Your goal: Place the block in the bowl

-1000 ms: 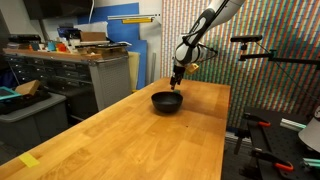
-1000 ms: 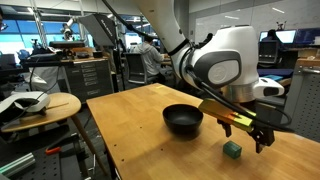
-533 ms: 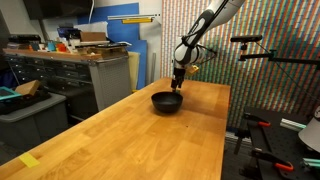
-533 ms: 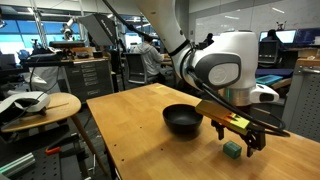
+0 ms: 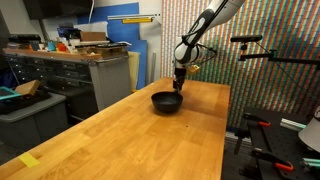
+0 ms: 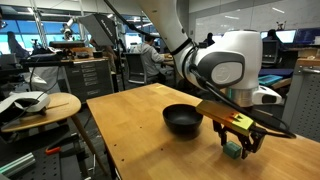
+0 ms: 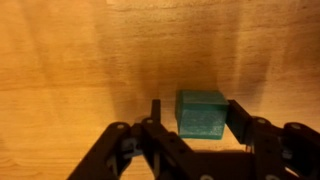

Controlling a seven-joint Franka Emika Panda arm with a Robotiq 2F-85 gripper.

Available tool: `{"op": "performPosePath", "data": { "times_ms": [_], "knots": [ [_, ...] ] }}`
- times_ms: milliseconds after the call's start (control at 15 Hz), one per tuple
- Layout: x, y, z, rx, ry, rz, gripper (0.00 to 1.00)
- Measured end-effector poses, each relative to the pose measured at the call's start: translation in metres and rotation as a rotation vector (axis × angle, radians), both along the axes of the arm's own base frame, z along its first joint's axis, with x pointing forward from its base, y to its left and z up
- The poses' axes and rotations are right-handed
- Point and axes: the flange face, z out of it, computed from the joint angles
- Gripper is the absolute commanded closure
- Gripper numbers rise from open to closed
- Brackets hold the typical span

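A teal-green block [image 7: 201, 113] rests on the wooden table [image 6: 135, 125]. In the wrist view it sits between my gripper [image 7: 197, 108] fingers: the right finger [image 7: 239, 118] is against its side, while the left finger [image 7: 155, 112] is a small gap away. The gripper [image 6: 238, 147] is down at the tabletop around the block [image 6: 232, 149], just beside the black bowl [image 6: 183, 120]. In an exterior view the bowl [image 5: 166, 101] lies in front of the gripper [image 5: 178, 87], and the block is hidden there.
The table edge runs well away from the block in an exterior view. A round side table [image 6: 40, 103] with objects stands off the table's left side in an exterior view. A grey workbench [image 5: 85, 62] and a camera on a mounting arm flank the table.
The gripper has come down over the block and its jaws have narrowed from wide open to close around it. Block and bowl have not moved.
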Motion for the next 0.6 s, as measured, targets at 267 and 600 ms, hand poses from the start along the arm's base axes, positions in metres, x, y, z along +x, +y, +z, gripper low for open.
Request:
{"op": "performPosePath", "data": {
  "times_ms": [267, 600],
  "knots": [
    [-0.0005, -0.0041, 0.0008, 0.006, 0.012, -0.001, 0.79],
    [0.0012, -0.006, 0.0027, 0.01, 0.019, -0.001, 0.79]
  ]
}}
